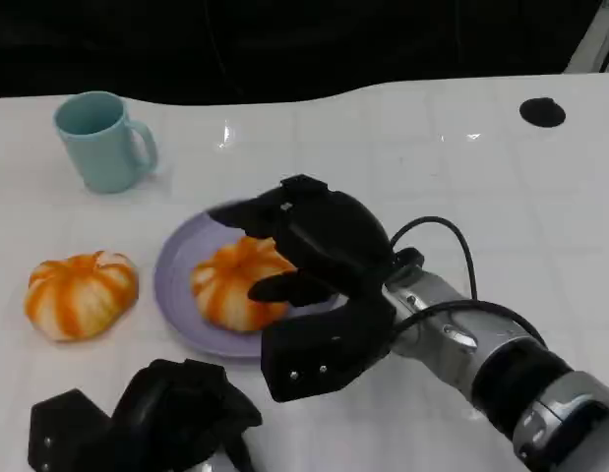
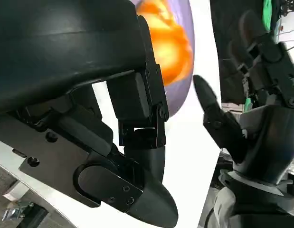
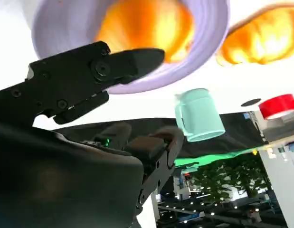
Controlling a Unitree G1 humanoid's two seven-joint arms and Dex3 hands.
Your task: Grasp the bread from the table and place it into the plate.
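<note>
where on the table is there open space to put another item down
Bare table lies right of the plate, between the right hand and the black disc, and between the mug and that disc. It is crowded around the plate: both breads, with the left hand below.

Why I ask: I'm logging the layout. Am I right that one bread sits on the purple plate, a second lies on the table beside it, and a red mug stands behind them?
Not quite: the mug is light blue, not red, as the head view shows. The rest holds: one bread sits on the purple plate, and a second bread lies on the table beside it.
</note>
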